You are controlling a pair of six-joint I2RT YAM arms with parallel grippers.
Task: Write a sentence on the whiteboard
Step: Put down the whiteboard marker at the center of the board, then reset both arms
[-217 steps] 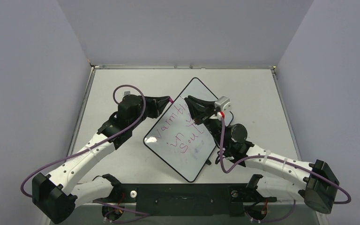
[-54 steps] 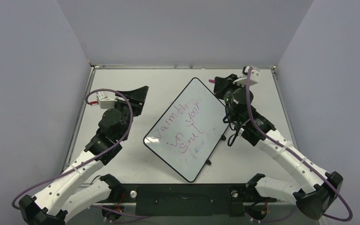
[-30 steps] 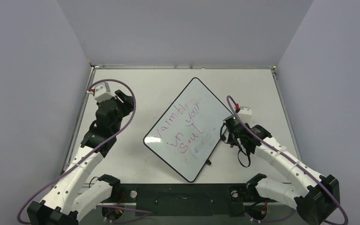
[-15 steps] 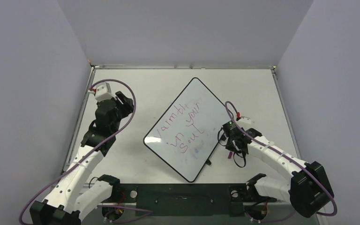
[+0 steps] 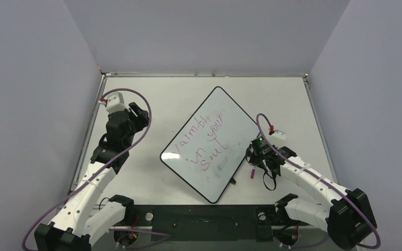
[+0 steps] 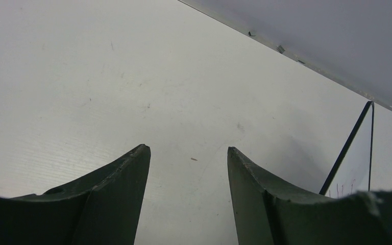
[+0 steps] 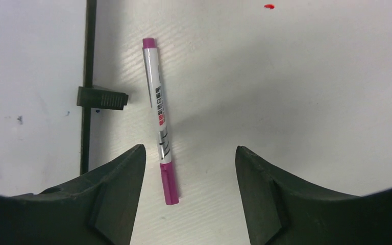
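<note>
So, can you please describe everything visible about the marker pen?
The marker is a slim pen with a white printed barrel, a long magenta cap at one end and a short magenta plug at the other. It lies flat on the table, beside the black rim of the whiteboard, not touching it. Nothing holds it.

Whiteboard [image 5: 223, 102] skewed on table [image 5: 152, 94], pink sentence [image 5: 205, 142] across it; marker [image 5: 252, 173] lying just beside lower-right edge.

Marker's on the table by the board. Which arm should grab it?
Right. The right gripper hangs open over the pink marker, just off the whiteboard edge; the left gripper sits across the board, over table.
</note>
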